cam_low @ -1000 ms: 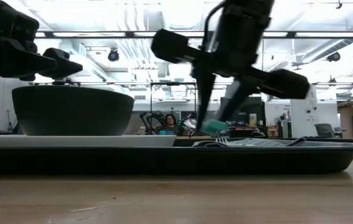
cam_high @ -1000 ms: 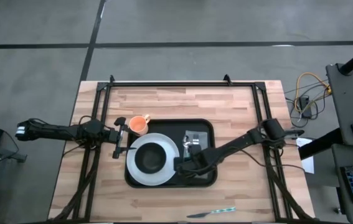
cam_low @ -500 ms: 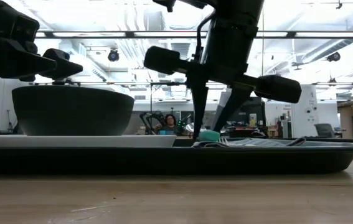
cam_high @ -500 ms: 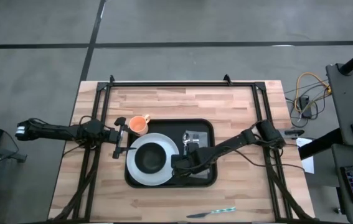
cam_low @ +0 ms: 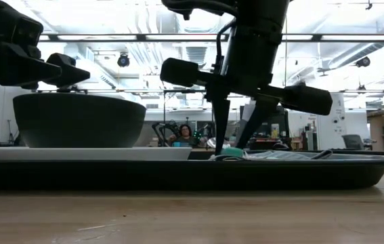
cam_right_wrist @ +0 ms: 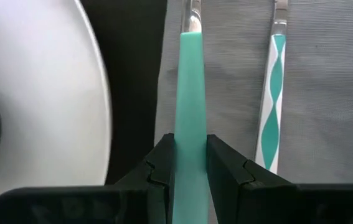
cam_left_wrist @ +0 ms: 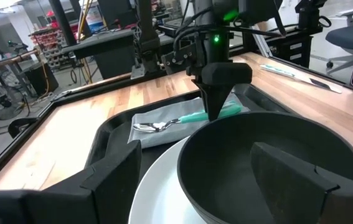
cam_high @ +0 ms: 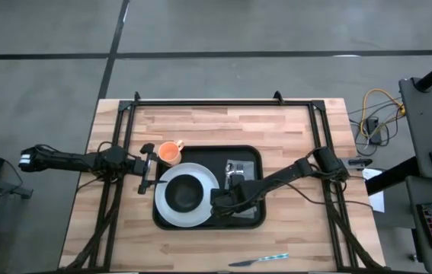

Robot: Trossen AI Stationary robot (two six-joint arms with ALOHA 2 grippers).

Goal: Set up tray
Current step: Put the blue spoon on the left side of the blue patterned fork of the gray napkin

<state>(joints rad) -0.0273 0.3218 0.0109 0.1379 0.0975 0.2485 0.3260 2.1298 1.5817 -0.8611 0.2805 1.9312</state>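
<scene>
The black tray (cam_high: 200, 149) lies mid-table and holds a white plate (cam_high: 206, 181) with a dark bowl (cam_high: 184, 195) on its left half. A grey napkin (cam_high: 248, 164) covers the tray's right half. A teal-handled spoon (cam_left_wrist: 164, 123) lies on the napkin, and my right gripper (cam_right_wrist: 190, 158) is shut on its handle. Beside it lies a second utensil with a teal-and-white wavy handle (cam_right_wrist: 274, 93). My left gripper (cam_high: 148, 166) waits open and level at the plate's left edge, touching nothing. My right gripper pinches the spoon's teal handle (cam_right_wrist: 190, 134) between its two fingers, which lie across the handle toward its free end. The fingers (cam_low: 220, 125) come steeply from above. The spoon's bowl (cam_left_wrist: 146, 127) rests on the napkin, and the handle sits low over it.
An orange cup (cam_high: 169, 152) stands in the tray's far-left corner. A knife (cam_high: 258, 260) lies near the table's near edge. A black frame (cam_high: 223, 101) runs along the far side of the table.
My right gripper has sunk a little and tipped steeper. The spoon's handle end has come down with it from just above the napkin to napkin level. The gripper stays shut on the handle.
</scene>
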